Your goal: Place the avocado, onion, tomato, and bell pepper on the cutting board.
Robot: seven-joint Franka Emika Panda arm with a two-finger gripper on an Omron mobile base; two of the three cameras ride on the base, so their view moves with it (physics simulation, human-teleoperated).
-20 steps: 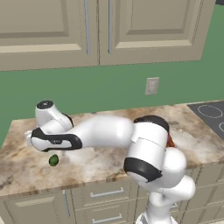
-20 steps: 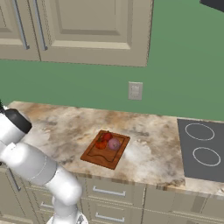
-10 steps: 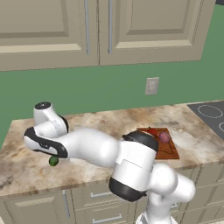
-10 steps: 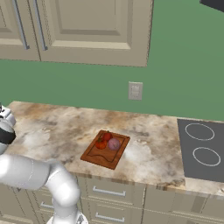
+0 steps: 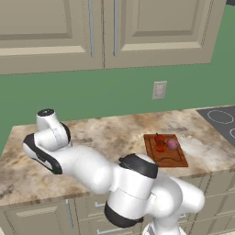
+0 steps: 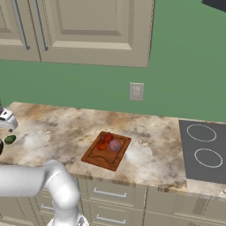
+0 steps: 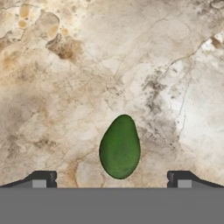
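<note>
Avocado lies alone on the marble counter at its left end, well apart from cutting board w/ tomato, pepper & onion already on it; gripper hangs above, jaws wide, nothing held — approach step, next: drop straight & close.

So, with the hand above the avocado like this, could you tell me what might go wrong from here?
1. The avocado is a smooth egg shape lying loose on the counter; the open fingers could squeeze it sideways so that it rolls away.
2. The cutting board is far off and already holds the tomato, bell pepper and onion close together; setting the avocado down carelessly might knock one off.
</note>
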